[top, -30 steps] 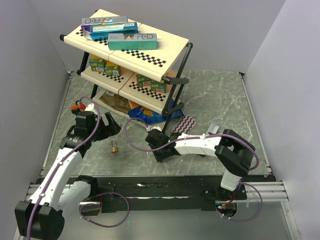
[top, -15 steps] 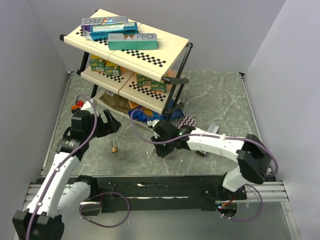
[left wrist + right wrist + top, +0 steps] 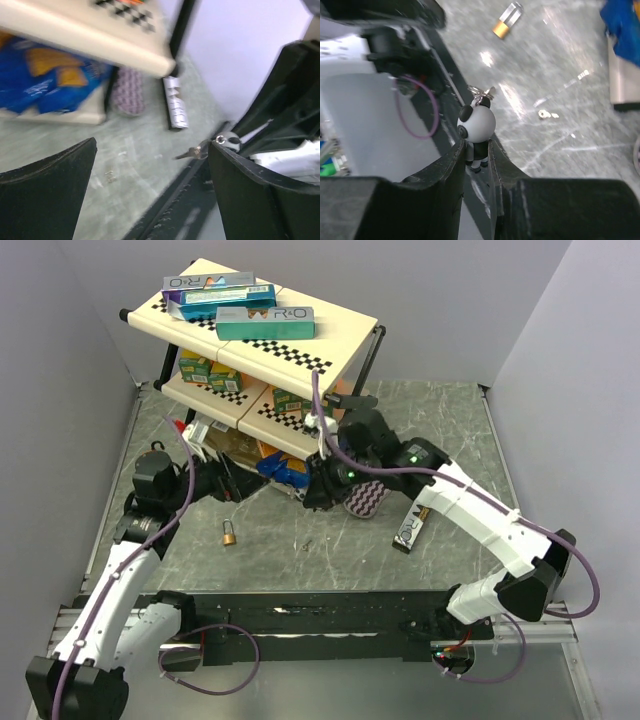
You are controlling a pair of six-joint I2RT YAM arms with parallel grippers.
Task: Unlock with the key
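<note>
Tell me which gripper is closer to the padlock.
Left. The open left gripper is just beyond the padlock, on the shelf side. The right gripper, shut on the panda keychain, is farther off to the padlock's right.

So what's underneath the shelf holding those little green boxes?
A blue snack bag printed with orange crackers lies there, with some brownish packets beside it. The shelf covers everything further back, so whatever else sits there cannot be seen.
</note>
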